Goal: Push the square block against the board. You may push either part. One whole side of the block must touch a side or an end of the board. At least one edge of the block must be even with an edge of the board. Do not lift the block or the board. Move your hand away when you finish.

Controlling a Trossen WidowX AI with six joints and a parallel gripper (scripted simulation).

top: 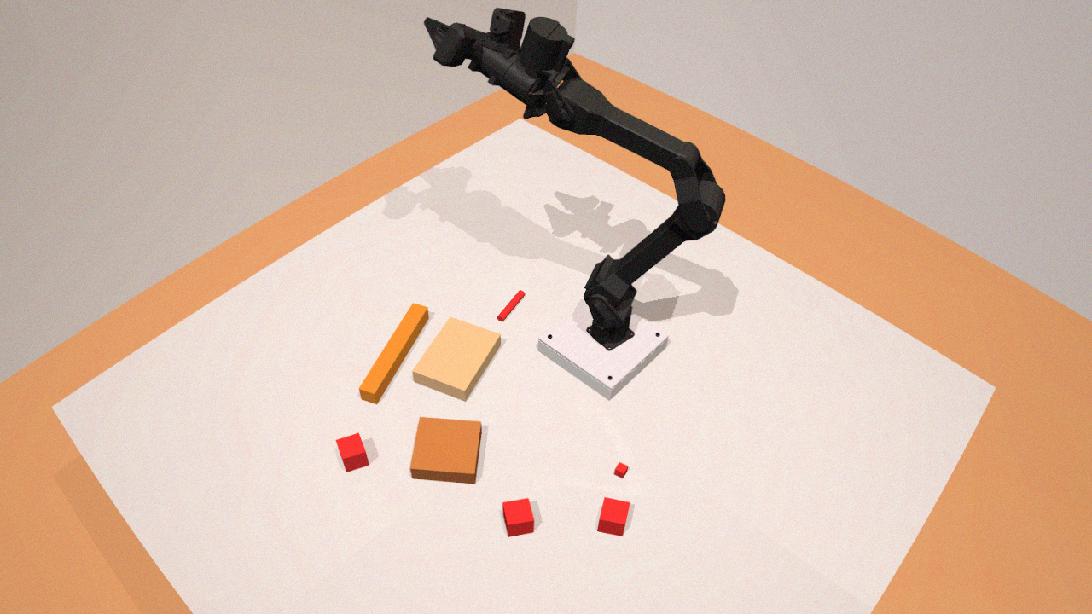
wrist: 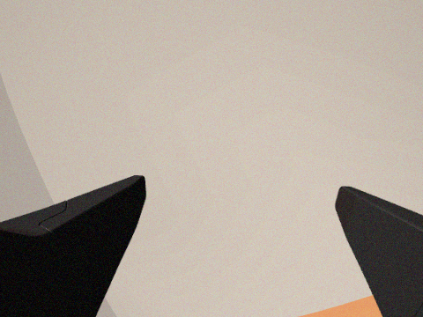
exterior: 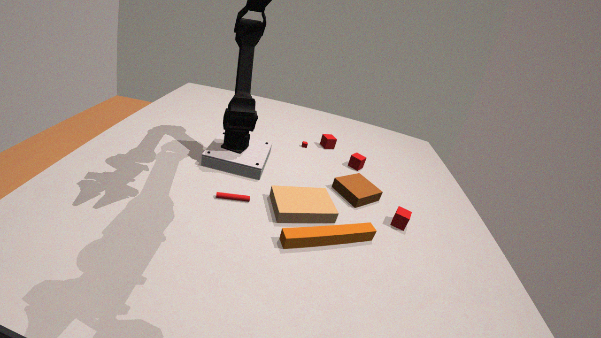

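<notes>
The brown square block [top: 446, 446] [exterior: 357, 187] lies flat. The pale tan rectangular board [top: 456, 350] [exterior: 303, 201] lies flat beside it, toward the orange bar and the red stick. The block and board are apart, with a gap between them, and their sides are turned at an angle to each other. My gripper [wrist: 242, 191] is open, with nothing between its fingers. It is raised high, far from the block and board, at the top left in the top view. It is out of frame in the exterior view.
A long orange bar [top: 394, 352] [exterior: 327, 234] lies close along the board's far side from my base. A red stick [top: 510, 305] [exterior: 232, 196] lies near the board. Red cubes [top: 351, 452] [top: 518, 517] [top: 613, 516] and a tiny red cube [top: 620, 469] [exterior: 304, 144] lie around the block.
</notes>
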